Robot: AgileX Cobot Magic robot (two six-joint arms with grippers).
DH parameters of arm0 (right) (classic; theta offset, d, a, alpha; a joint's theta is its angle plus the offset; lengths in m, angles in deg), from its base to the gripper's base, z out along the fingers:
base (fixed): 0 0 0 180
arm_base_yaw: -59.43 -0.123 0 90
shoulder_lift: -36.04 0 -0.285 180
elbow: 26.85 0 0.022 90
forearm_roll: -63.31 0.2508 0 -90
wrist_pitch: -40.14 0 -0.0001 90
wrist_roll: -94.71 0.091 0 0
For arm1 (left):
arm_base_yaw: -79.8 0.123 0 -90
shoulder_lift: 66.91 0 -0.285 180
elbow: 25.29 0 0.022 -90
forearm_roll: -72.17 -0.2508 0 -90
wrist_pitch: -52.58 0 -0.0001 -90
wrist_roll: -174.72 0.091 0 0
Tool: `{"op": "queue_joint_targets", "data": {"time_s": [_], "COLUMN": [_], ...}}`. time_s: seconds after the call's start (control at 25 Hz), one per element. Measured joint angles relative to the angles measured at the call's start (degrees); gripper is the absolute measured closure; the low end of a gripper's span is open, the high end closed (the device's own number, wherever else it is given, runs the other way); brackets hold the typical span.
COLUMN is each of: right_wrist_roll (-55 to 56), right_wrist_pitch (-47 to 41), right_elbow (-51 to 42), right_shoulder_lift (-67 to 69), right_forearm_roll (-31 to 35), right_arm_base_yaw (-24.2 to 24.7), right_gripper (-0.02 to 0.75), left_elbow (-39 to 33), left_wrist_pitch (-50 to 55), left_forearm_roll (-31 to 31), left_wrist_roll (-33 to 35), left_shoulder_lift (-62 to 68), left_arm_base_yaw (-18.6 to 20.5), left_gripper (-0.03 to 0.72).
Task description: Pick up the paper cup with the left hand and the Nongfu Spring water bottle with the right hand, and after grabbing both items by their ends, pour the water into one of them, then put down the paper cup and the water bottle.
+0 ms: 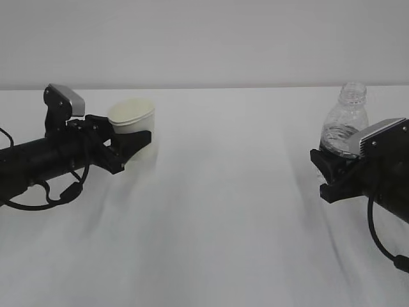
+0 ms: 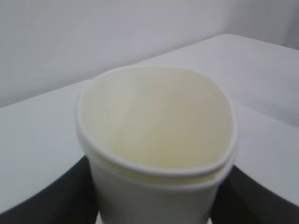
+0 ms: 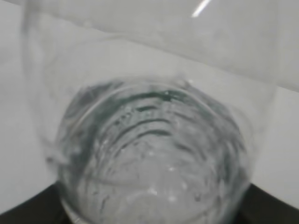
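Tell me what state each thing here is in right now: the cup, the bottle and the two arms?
paper cup: upright, looks empty, rim squeezed oval.
water bottle: upright, capless, some water inside.
left tool: closed around the paper cup's middle.
right tool: closed around the water bottle's lower part.

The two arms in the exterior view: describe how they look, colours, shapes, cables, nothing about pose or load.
Both arms are black. The left arm is a thick tube with a grey camera box on top, loose black cables looping below, and a black two-finger gripper. The right arm carries a similar grey box and one hanging black cable. No lettering is legible.
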Motion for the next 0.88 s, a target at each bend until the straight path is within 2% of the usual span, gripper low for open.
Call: {"op": "queue_joint_targets", "data": {"time_s": [0.28,0.6,0.88], "right_wrist_roll": [0.0,0.0,0.0], "right_wrist_pitch": [0.0,0.0,0.0], "right_elbow": [0.0,0.0,0.0], "right_shoulder_lift": [0.0,0.0,0.0], "right_forearm_roll": [0.0,0.0,0.0], "right_arm_base_yaw": [0.0,0.0,0.0], "right_gripper": [0.318,0.318,0.318], "left_elbow": [0.0,0.0,0.0], "left_wrist_pitch": [-0.6,-0.6,-0.6], "left_forearm_roll": [-5.2,-10.2,-11.2], "left_wrist_roll": [-3.5,-5.8,-7.6], "left_shoulder_lift": [0.0,0.0,0.0], "left_arm_base_yaw": [-2.4,-8.9,-13.6], "left_gripper": [0.233,0.235,0.235]}}
